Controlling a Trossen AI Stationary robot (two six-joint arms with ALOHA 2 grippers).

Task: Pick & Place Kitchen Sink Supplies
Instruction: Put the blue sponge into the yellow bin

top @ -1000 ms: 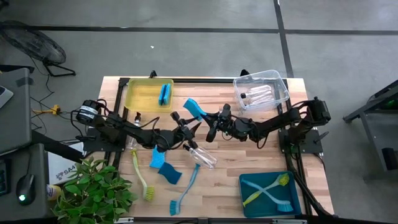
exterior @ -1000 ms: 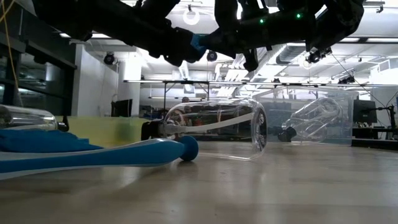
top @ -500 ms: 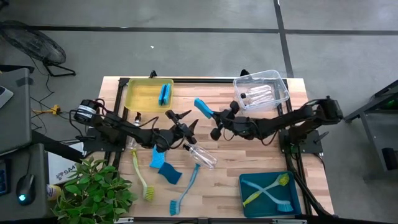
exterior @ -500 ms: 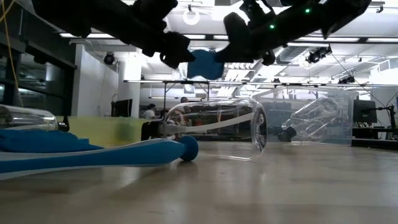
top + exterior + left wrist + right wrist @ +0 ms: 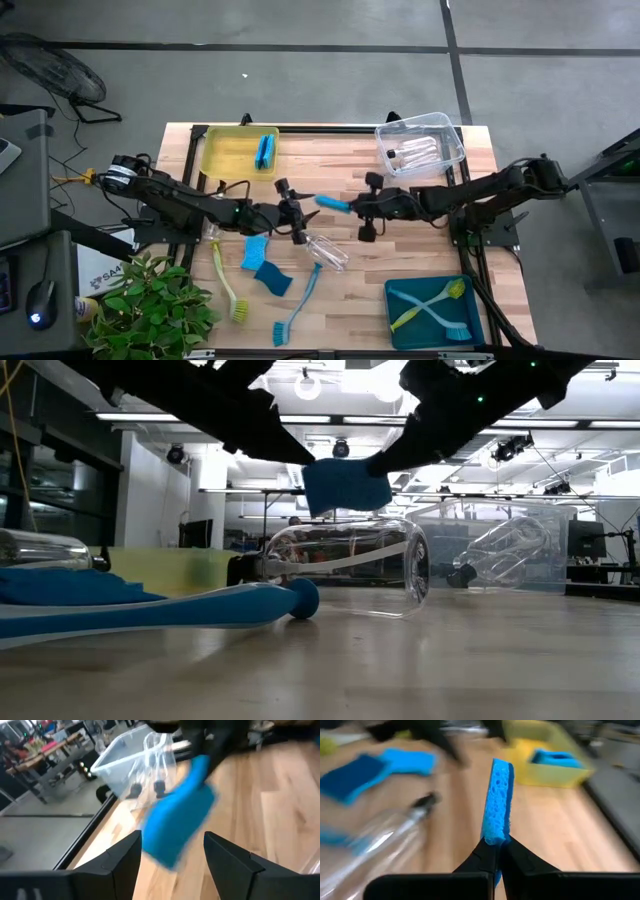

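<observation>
Blue sponge in right gripper; left gripper agape

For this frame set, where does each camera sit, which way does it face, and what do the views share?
High view: above the table, looking straight down; both arms show, the right gripper pinching a blue sponge, the left gripper open nearby.
Low view: at table-top height, looking level across the wooden table into the room; both arms cross overhead.
Left wrist view: on the left arm, facing the sponge past its own parted fingers.
Right wrist view: on the right arm, facing the yellow bin; its fingers clamp the sponge.
Shared: all four show that sponge.
</observation>
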